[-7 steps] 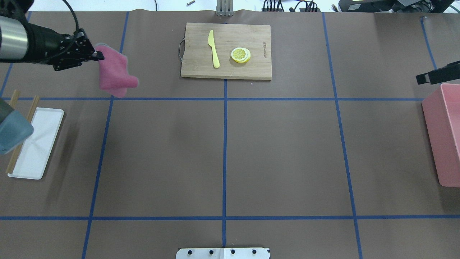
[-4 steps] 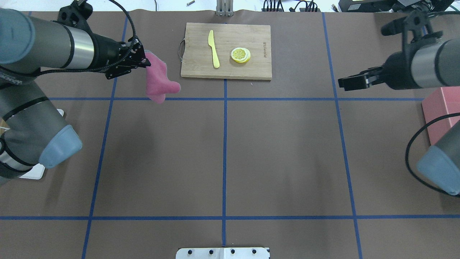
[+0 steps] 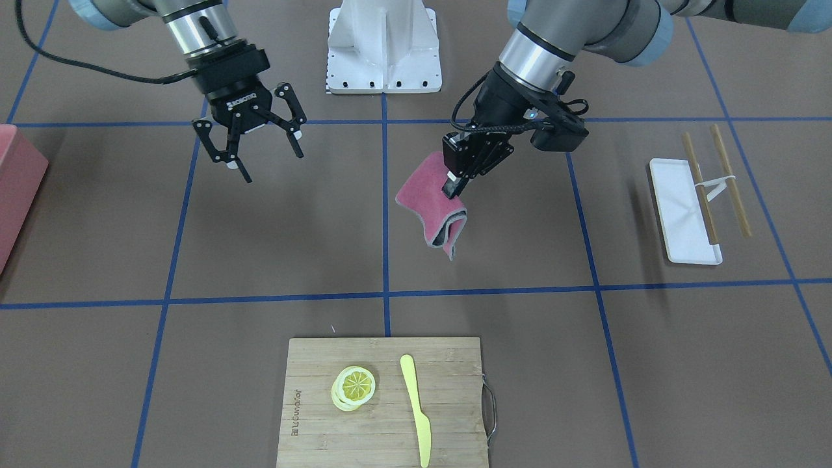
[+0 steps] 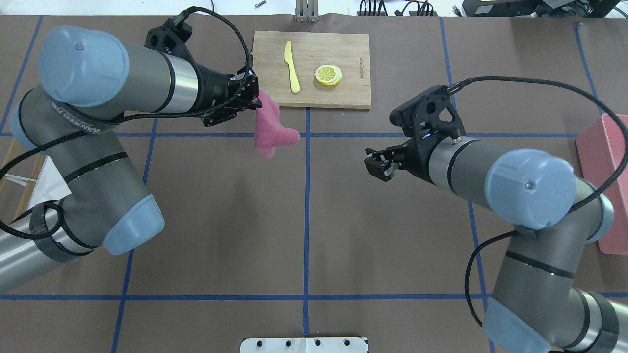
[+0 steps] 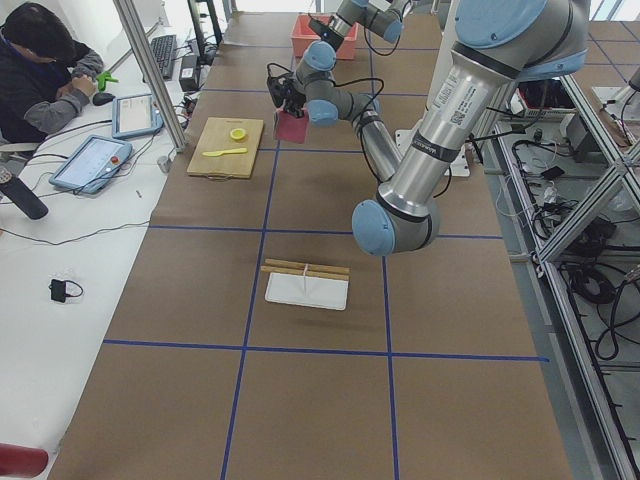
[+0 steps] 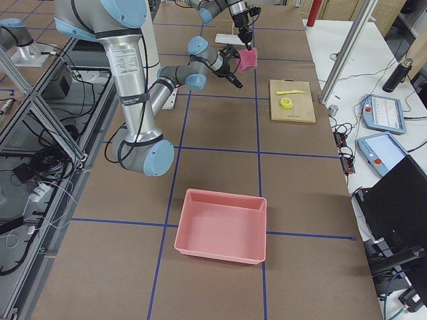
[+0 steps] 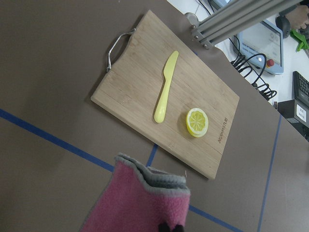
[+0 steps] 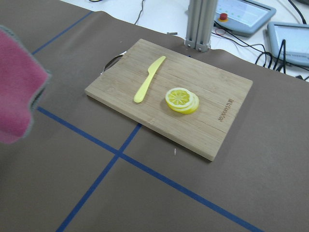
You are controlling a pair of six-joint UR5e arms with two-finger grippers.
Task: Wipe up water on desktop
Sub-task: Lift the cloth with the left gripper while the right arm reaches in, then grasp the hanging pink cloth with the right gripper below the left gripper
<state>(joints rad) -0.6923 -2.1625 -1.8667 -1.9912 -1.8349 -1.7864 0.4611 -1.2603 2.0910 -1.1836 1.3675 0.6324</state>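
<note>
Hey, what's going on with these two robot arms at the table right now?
The left gripper is shut on a folded pink cloth, which hangs over the middle of the desktop, apparently not touching it. The right gripper is open and empty, hovering over the desktop. No wiping is under way yet, and I can't make out any water. A cutting board with a knife and lemon slices sits at the far edge.

desktop (image 4: 382, 220) (blue-taped), cutting board (image 4: 353, 49), tray (image 3: 673, 201), bin (image 6: 220, 253)
</note>
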